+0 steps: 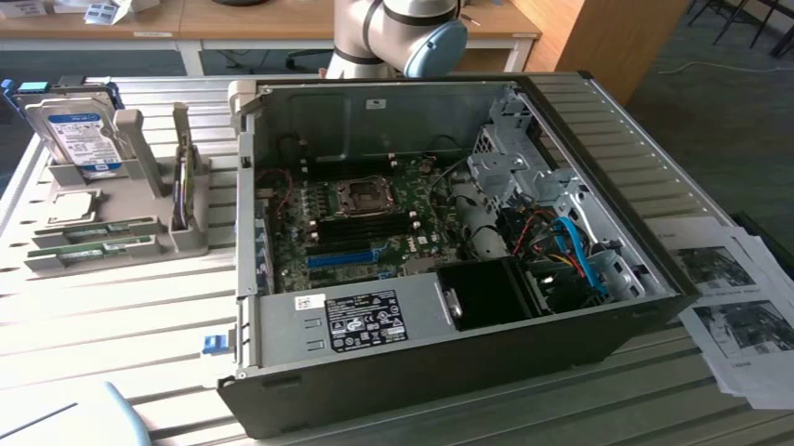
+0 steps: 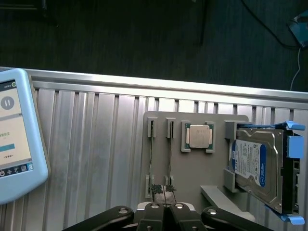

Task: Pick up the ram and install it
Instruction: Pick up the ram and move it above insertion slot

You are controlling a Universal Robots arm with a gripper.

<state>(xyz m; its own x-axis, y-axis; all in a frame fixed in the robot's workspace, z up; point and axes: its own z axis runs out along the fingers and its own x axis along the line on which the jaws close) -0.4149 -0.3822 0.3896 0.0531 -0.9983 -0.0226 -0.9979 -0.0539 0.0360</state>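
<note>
From where I stand I count two ram sticks [image 2: 151, 159], set on edge side by side in one grey holder [image 2: 192, 173]. One processor chip [image 2: 197, 136] lies just beside them, and one hard drive [image 2: 255, 166] is propped beyond the chip. One open computer case [image 1: 434, 232] sits on the slatted table [image 1: 125, 316]. The gripper [image 2: 166, 208] hangs over the sticks' ends with its fingers pressed together, gripping nothing. I cannot tell whether they touch the sticks.
</note>
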